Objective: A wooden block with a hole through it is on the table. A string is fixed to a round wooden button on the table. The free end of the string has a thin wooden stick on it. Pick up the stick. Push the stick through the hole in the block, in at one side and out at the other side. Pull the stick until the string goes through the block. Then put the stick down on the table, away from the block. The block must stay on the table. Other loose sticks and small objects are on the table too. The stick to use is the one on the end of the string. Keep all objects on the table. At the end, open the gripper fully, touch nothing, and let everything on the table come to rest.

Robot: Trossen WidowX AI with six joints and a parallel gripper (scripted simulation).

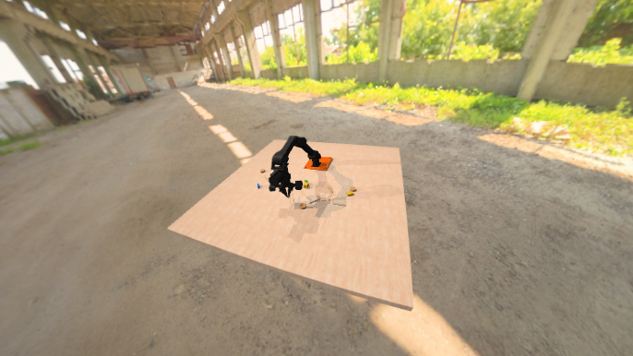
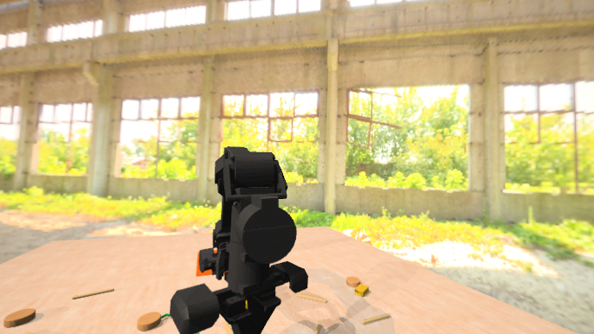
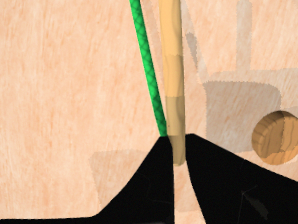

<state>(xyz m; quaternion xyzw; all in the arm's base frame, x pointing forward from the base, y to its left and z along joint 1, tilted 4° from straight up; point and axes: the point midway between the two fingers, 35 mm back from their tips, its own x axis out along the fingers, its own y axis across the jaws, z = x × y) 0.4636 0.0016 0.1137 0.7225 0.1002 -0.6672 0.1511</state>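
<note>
My gripper (image 1: 289, 196) (image 3: 176, 144) is shut on a pale wooden stick (image 3: 172, 75), above the table (image 1: 258, 244). The stick runs up out of the top of the wrist view, and its near end shows between the fingertips. The green string (image 3: 148, 65) runs down beside it to the left fingertip. In the exterior view the string (image 2: 165, 316) leaves a round wooden button (image 2: 149, 321) and passes behind the gripper. A yellow block (image 1: 306, 185) stands on the table beside the gripper, with green at its top. It is mostly hidden in the exterior view, and its hole cannot be made out.
Round wooden discs (image 1: 303, 207) (image 3: 275, 137) (image 2: 19, 317) lie around. Another disc (image 1: 352, 189) (image 2: 353, 281) lies beside a small yellow piece (image 1: 350, 194) (image 2: 361, 290). Several loose sticks (image 2: 93, 294) (image 2: 376, 319) lie about. A small blue object (image 1: 258, 185) is left of the arm.
</note>
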